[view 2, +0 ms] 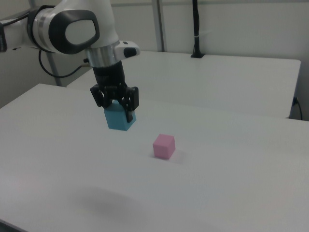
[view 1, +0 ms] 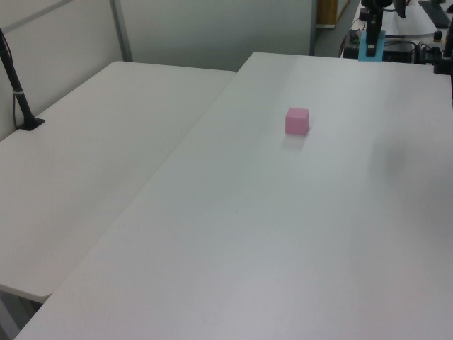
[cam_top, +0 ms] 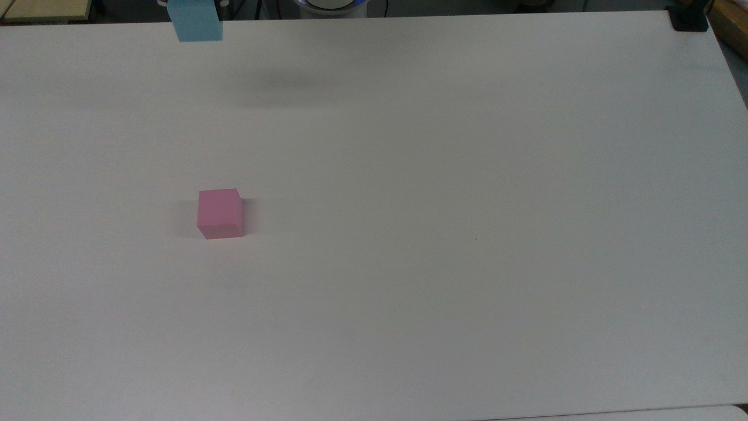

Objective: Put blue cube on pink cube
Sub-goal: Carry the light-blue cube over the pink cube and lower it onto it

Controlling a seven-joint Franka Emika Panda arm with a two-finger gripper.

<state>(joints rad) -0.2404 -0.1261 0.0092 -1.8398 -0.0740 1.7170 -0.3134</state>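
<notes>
The blue cube (view 2: 119, 119) hangs well above the white table, held between the black fingers of my gripper (view 2: 117, 113), which is shut on it. The same blue cube (cam_top: 194, 21) sits at the upper left edge of the top view, and the blue cube (view 1: 371, 45) is high at the left view's upper right with a finger (view 1: 370, 39) in front of it. The pink cube (cam_top: 220, 213) rests on the table, apart from the blue one; in the right view the pink cube (view 2: 164, 146) lies below and to the right of my gripper.
The white table (cam_top: 444, 193) stretches wide around the pink cube. A second white table (view 1: 85, 170) adjoins it on the left view's left, with a black post (view 1: 18, 92) clamped to its edge. A black clamp (cam_top: 689, 20) sits at the top view's upper right corner.
</notes>
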